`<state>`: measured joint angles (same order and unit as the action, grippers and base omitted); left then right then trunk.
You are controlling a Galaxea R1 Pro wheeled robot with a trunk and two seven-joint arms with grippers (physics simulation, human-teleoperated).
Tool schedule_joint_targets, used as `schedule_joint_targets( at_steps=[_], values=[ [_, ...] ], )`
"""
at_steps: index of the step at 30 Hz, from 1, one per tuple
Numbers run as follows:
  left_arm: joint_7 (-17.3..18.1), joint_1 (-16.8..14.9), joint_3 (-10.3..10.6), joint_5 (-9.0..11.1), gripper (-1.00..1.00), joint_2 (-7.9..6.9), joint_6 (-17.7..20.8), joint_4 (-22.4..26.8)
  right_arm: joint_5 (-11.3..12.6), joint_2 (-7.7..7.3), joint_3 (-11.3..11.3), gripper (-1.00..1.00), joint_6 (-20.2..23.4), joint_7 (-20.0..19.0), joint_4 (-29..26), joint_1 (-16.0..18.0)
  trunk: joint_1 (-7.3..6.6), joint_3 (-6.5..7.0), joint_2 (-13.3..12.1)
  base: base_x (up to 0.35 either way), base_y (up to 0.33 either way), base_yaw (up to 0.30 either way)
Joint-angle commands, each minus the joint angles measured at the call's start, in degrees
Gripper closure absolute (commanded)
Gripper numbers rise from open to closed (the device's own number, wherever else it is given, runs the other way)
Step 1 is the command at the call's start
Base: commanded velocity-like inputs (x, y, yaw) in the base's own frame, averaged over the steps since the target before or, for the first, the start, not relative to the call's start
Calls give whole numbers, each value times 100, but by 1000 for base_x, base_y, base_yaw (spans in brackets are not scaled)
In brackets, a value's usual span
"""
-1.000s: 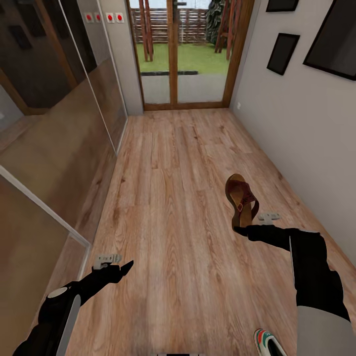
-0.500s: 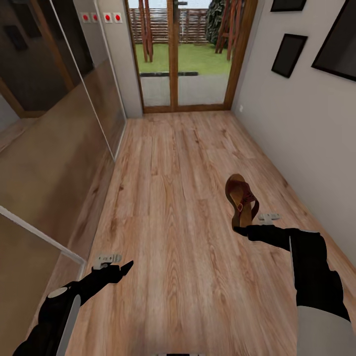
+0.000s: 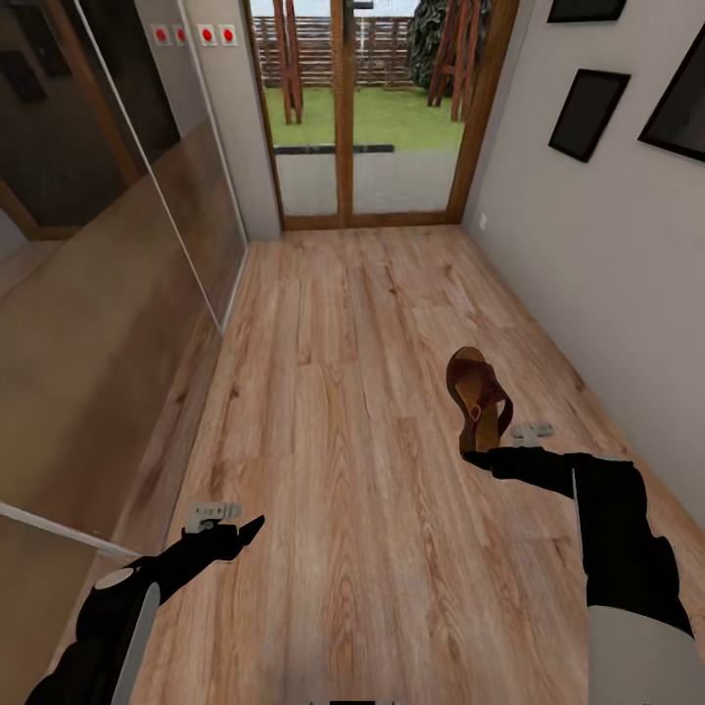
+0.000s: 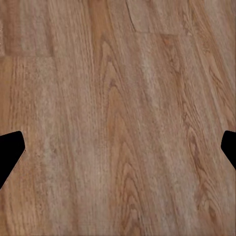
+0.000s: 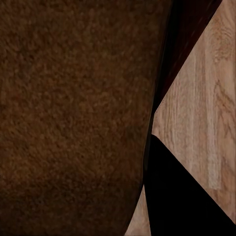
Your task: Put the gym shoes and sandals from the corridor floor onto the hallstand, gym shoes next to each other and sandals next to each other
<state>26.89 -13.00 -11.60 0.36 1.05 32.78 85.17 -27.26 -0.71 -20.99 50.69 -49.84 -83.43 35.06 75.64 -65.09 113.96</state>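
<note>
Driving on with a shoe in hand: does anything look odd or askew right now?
Nothing damaged. The sandal stands tilted on edge above the corridor floor, pinched in the right gripper. The left gripper hangs open and empty.

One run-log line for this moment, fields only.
right tool: shut on sandal | left tool: open, unloaded | underfoot: corridor floor | hallstand: unseen

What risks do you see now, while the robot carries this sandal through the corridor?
1. The right gripper seems to pinch the sandal only at one end, so it may slip or swing out.
2. The right wrist view is mostly blocked by the sandal's brown surface, making placement harder to judge.
3. The glass panel stands close beside the left gripper.
</note>
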Motion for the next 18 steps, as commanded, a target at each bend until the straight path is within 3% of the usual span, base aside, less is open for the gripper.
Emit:
schedule_joint_targets(
  at_steps=[1,8,18],
  values=[
    [0,0,0,6,-100,0,0,-4,42,0,0,100,25,21,124,1,0,0,0,338,78,0],
    [0,0,0,21,-100,0,0,-2,33,-5,-2,100,26,20,1085,1,0,0,0,338,79,0],
    [-8,0,9,27,-100,0,0,-1,29,-8,-10,100,4,30,1263,0,0,0,0,338,12,0]
  ],
)
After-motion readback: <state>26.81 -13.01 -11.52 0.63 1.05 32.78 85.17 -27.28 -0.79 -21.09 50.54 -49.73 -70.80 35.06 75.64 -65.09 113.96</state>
